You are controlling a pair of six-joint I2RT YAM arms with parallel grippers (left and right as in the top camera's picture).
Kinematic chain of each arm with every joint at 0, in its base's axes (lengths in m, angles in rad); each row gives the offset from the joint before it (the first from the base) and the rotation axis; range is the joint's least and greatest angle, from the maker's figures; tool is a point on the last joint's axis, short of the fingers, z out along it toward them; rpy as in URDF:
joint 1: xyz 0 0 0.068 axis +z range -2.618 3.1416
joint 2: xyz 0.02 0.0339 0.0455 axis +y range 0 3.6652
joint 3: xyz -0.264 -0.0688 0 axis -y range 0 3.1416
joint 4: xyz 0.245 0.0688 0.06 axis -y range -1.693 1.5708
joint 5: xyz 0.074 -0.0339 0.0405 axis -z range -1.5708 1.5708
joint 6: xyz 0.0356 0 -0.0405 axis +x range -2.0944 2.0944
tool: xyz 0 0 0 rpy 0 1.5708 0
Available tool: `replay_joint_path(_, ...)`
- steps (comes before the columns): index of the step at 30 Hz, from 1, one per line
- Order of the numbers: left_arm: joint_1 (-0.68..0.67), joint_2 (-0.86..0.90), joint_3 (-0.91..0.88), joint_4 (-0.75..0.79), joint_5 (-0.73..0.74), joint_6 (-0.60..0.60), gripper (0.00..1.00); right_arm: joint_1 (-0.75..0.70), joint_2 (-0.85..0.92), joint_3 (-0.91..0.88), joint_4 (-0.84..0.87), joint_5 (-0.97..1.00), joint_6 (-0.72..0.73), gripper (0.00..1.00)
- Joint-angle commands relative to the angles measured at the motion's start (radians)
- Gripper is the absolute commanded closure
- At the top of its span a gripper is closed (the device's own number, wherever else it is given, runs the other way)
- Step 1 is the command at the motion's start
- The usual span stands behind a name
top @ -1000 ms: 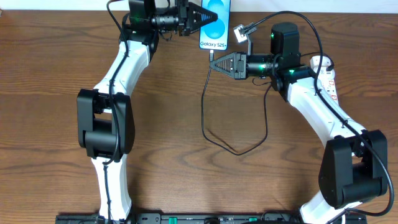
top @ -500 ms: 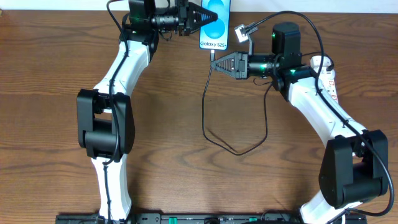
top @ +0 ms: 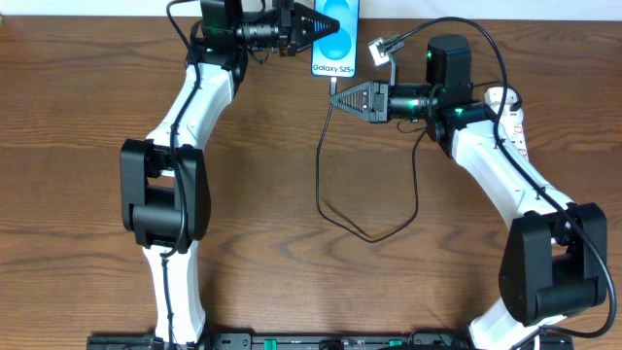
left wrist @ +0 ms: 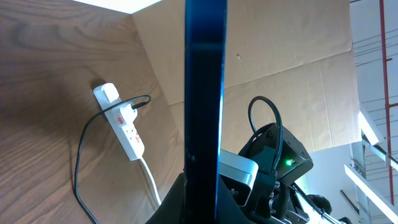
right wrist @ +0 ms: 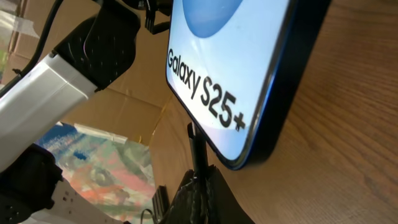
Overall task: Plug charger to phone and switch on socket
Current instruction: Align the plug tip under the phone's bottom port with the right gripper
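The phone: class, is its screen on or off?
On. In the right wrist view the phone shows a bright white and blue screen reading "Galaxy S25+"; the overhead view shows the same lit display.

1. Table (top: 68,194): brown wood-grain top, grain running left to right in the overhead view.
2. Cardboard panels (left wrist: 292,74): plain brown, beyond the table's edge; seam visible between two panels.
3. Painted sheet (right wrist: 106,168): blue, green and pink patches, blurred, low in the right wrist view.
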Motion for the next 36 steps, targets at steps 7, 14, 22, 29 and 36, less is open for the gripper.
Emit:
replay_joint_path(7,0.004,-0.021,0.017,0.011,0.025,-0.039,0.93,-0.008,-0.011,0.022,0.006,0.0,0.044,0.99)
replay_joint_path(14,0.004,-0.021,0.017,0.011,0.025,-0.043,0.93,-0.008,-0.011,0.022,0.008,0.001,0.046,0.99)
replay_joint_path(22,0.004,-0.021,0.017,0.011,0.025,-0.043,0.93,-0.008,-0.011,0.022,0.009,0.001,0.052,0.99)
replay_joint_path(29,0.004,-0.021,0.017,0.011,0.026,-0.043,0.93,-0.003,-0.011,0.022,0.009,0.001,0.061,0.99)
replay_joint_path(36,0.004,-0.021,0.017,0.027,0.048,-0.042,0.93,0.001,-0.011,0.022,0.013,0.001,0.061,0.99)
